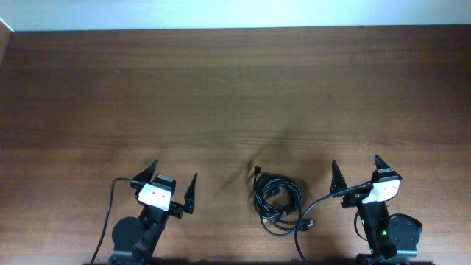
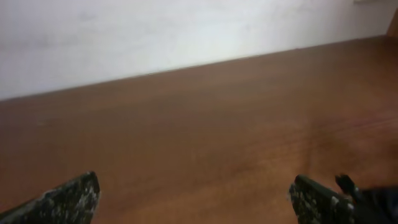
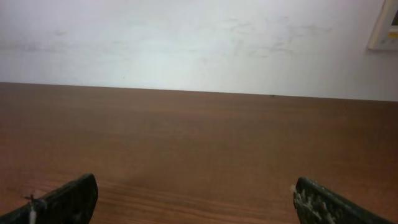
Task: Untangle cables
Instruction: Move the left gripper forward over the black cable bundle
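Near the bottom edge of the overhead frame, between the two arms, the cables [image 1: 277, 200] are lying in a small coiled black bundle on the brown wooden table [image 1: 221, 88], one plug end poking out at the coil's upper left. The left gripper [image 1: 175, 171] is sitting at lower left, well apart from the bundle, its fingers [image 2: 74, 198] spreading wide and gripping nothing. The right gripper [image 1: 356, 162] is sitting at lower right, nearer the coil, likewise spreading wide and gripping nothing
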Robot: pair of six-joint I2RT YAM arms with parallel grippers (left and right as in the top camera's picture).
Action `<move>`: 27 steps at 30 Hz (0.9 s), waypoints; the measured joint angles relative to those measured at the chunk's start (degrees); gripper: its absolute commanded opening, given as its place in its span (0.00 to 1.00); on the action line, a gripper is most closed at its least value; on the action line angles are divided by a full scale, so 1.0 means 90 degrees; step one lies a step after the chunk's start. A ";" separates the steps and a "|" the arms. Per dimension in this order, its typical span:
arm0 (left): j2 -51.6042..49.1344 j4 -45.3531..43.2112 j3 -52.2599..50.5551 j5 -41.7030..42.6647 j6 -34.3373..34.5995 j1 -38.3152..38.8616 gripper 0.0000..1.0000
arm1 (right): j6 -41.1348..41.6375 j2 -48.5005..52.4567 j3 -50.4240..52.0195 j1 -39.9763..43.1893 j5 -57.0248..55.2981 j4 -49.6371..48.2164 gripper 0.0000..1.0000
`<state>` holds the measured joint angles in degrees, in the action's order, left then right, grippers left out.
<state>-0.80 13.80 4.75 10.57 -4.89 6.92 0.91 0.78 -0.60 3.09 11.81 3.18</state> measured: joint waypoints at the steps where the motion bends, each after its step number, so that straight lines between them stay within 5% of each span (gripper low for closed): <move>1: -0.0002 0.0289 0.0131 0.0024 0.0019 0.0000 0.99 | 0.0000 0.0000 0.0000 0.0000 0.0000 0.0000 0.99; 10: -0.0512 0.1144 0.1404 0.0138 -0.0002 0.0000 0.99 | 0.0000 0.0000 0.0000 0.0000 -0.0002 0.0002 0.99; 27: -0.4133 0.2980 0.4206 0.1005 -0.0100 0.0000 0.99 | -0.0002 -0.0005 0.0000 0.0000 -0.0002 0.0002 0.99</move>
<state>-38.00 40.62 42.61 19.62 -5.78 6.92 0.89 0.73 -0.60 3.09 11.79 3.20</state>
